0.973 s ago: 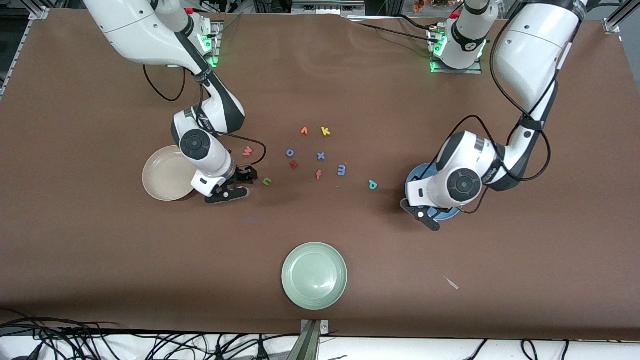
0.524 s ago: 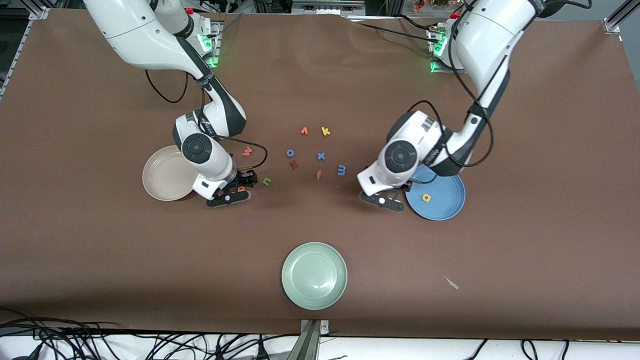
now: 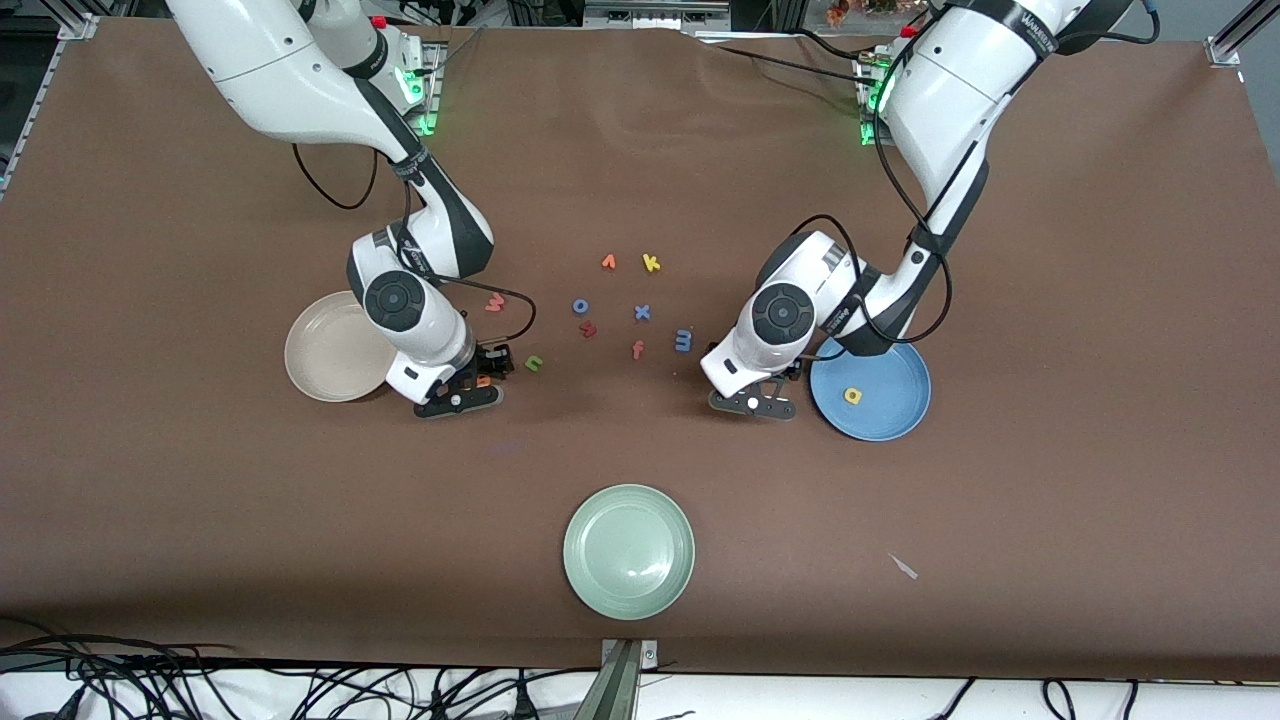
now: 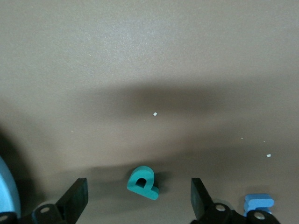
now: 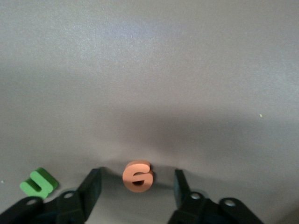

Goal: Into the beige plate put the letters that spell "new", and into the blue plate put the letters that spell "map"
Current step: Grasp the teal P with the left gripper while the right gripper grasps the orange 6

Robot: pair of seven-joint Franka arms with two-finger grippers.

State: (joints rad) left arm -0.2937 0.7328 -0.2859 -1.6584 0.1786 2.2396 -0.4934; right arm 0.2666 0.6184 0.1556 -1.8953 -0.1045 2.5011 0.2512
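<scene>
My right gripper [image 5: 135,184] is low on the table beside the beige plate [image 3: 335,347], open, with the orange e [image 5: 138,176] lying between its fingers and a gap on each side. The green n [image 5: 39,182] lies next to it, and the salmon-pink w [image 3: 494,302] is farther from the front camera. My left gripper [image 4: 138,196] stands wide open around the teal p [image 4: 142,183], beside the blue plate [image 3: 885,420]. The yellow a [image 3: 852,396] lies in that plate. The blue m [image 4: 258,203] rests just outside one finger.
Loose letters lie mid-table: an orange v [image 3: 608,262], a yellow k [image 3: 651,263], a blue o [image 3: 580,306], a blue x [image 3: 642,312], a dark red letter [image 3: 588,329] and an orange f [image 3: 637,349]. A pale green plate [image 3: 628,550] sits near the front edge.
My left arm swung from over the blue plate to the teal p, leaving the yellow a in the plate. My right gripper's fingers have narrowed around the orange e.
</scene>
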